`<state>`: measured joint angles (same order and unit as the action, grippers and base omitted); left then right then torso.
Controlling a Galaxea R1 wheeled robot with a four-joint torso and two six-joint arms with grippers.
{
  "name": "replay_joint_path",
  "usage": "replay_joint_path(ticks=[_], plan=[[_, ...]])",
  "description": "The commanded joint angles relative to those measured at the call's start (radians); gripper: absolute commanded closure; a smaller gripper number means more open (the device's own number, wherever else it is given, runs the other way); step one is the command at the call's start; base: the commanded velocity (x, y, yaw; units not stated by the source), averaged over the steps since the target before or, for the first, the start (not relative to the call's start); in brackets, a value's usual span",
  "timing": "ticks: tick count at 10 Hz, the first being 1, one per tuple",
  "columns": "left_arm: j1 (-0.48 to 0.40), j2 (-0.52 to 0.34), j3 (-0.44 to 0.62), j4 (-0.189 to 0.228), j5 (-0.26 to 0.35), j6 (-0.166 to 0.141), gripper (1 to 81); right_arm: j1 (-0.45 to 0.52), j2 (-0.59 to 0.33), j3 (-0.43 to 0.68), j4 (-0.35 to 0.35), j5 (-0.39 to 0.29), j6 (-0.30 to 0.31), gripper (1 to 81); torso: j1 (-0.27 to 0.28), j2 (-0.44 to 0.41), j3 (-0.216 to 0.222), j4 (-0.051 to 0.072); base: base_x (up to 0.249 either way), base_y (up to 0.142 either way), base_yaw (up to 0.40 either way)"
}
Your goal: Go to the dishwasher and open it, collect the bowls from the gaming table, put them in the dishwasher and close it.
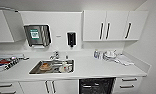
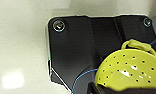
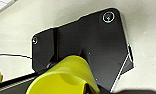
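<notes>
A kitchen wall seen from the head view. The dishwasher [image 1: 95, 86] sits at bottom centre under the white tabletop [image 1: 94, 68], its dark interior apparently exposed, so opening looks done. Yellow bowls [image 2: 129, 72] fill both wrist views; each hand's grip cannot be told. Loading and closing remain.

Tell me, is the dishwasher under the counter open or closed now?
Open. In the head view the dishwasher shows a dark interior with wire racks where a steel front would be, between the white cabinet doors and the drawers.

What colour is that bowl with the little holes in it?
Bright yellow. The bowl with holes shows best in the left wrist view.
</notes>
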<state>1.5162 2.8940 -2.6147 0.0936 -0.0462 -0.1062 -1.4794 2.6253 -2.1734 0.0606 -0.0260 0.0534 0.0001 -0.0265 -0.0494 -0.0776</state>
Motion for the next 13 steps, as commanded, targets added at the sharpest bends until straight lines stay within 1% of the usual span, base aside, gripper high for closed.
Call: replay_joint_path(ticks=[1, 2, 3, 4, 8, 10, 11, 12, 13], plan=[[-0.038, -0.09, 0.123, 0.005, 0.043, 0.002, 81.1, 0.049, -0.135, 0.149, 0.013, -0.046, 0.008, 81.1, 0.0, 0.0, -0.062, 0.0, 0.0, 0.0, 0.0], [-0.038, -0.123, 0.168, 0.003, 0.043, 0.0, 81.1, 0.049, -0.143, 0.155, 0.013, -0.045, 0.008, 81.1, 0.0, 0.0, -0.095, 0.0, 0.0, 0.0, 0.0], [-0.038, -0.146, 0.198, 0.001, 0.043, 0.0, 81.1, 0.05, -0.147, 0.155, 0.013, -0.043, 0.008, 81.1, 0.0, 0.0, -0.106, 0.0, 0.0, 0.0, 0.0], [-0.038, -0.174, 0.229, 0.001, 0.043, -0.001, 81.1, 0.052, -0.15, 0.155, 0.015, -0.042, 0.009, 81.1, 0.0, 0.0, -0.133, 0.0, 0.0, 0.0, 0.0], [-0.052, -0.252, 0.318, -0.006, 0.015, -0.012, 81.1, 0.066, -0.184, 0.202, 0.015, -0.035, 0.009, 81.1, 0.0, 0.0, -0.263, 0.0, 0.0, 0.0, 0.0], [-0.086, -0.33, 0.429, -0.009, 0.019, -0.013, 81.1, 0.072, -0.192, 0.215, 0.015, -0.034, 0.008, 81.1, 0.0, 0.0, -0.329, 0.0, 0.0, 0.0, 0.0], [-0.102, -0.382, 0.503, -0.011, 0.019, -0.015, 81.1, 0.072, -0.193, 0.219, 0.013, -0.032, 0.008, 81.1, 0.0, 0.0, -0.273, 0.0, 0.0, 0.0, 0.0], [-0.121, -0.423, 0.564, -0.011, 0.02, -0.017, 81.1, 0.072, -0.195, 0.222, 0.013, -0.031, 0.008, 81.1, 0.001, 0.001, -0.305, 0.0, 0.0, 0.0, 0.0], [-0.141, -0.464, 0.617, -0.011, 0.02, -0.026, 81.1, 0.072, -0.196, 0.222, 0.015, -0.023, 0.008, 81.1, 0.002, 0.001, -0.315, 0.0, 0.0, 0.0, 0.0]])
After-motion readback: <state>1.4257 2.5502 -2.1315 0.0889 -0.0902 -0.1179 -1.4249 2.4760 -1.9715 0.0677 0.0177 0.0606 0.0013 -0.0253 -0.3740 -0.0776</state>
